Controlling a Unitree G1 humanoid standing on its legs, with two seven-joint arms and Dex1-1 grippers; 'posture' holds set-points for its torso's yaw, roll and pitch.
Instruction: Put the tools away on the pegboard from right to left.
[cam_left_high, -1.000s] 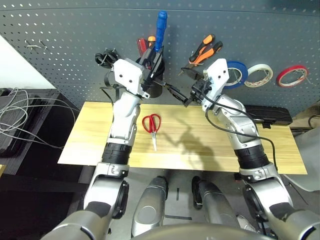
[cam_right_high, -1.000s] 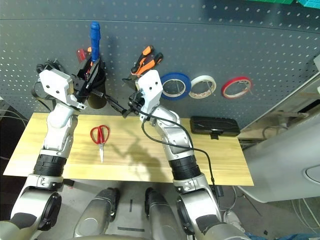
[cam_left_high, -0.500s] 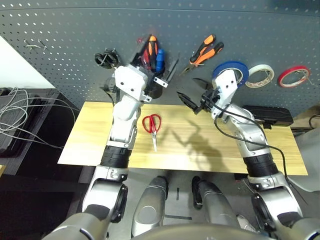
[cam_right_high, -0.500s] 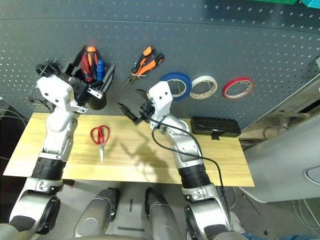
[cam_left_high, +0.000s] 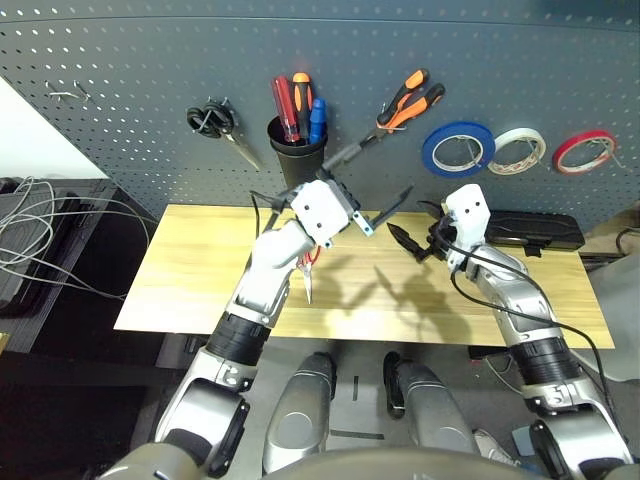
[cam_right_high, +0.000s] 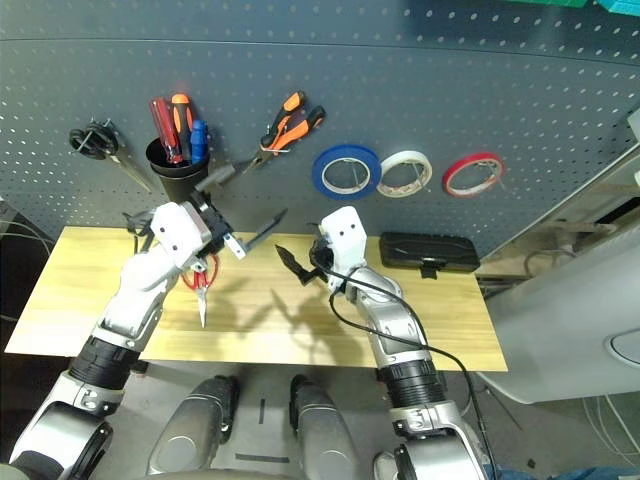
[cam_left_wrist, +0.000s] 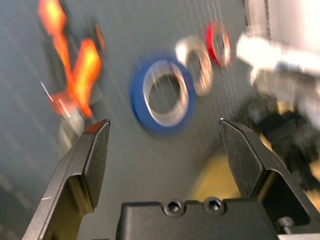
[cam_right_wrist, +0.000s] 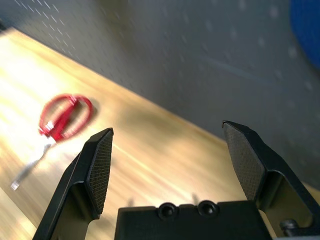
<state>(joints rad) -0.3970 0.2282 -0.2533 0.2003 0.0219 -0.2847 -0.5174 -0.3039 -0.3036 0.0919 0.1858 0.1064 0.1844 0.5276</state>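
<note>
1. One tool left on the table (cam_left_high: 190, 270): red-handled scissors (cam_right_wrist: 52, 128), lying directly beneath the left gripper (cam_left_wrist: 164, 127) and its wrist, partly hidden by that arm.
2. Long axis running from the handles, on the pegboard (cam_left_high: 130, 60) side, to the blade tips pointing back toward the robot.
3. Left arm nearer by far. From the right gripper (cam_right_wrist: 167, 132), well apart, off toward its left and lower.
4. Both grippers spread wide, carrying nothing.
5. Likely next: lowering the left gripper onto the handles, then hanging the scissors left of the black cup (cam_left_high: 297, 157).
6. Counted on the board: one blue tape roll (cam_left_high: 457, 148), one pair of needle-nose pliers (cam_left_high: 405, 103), one blue-handled screwdriver (cam_left_high: 317, 118) in the cup, one white ring (cam_left_high: 517, 150), one red ring (cam_left_high: 584, 151), one pair of black-handled scissors (cam_left_high: 215, 122).
</note>
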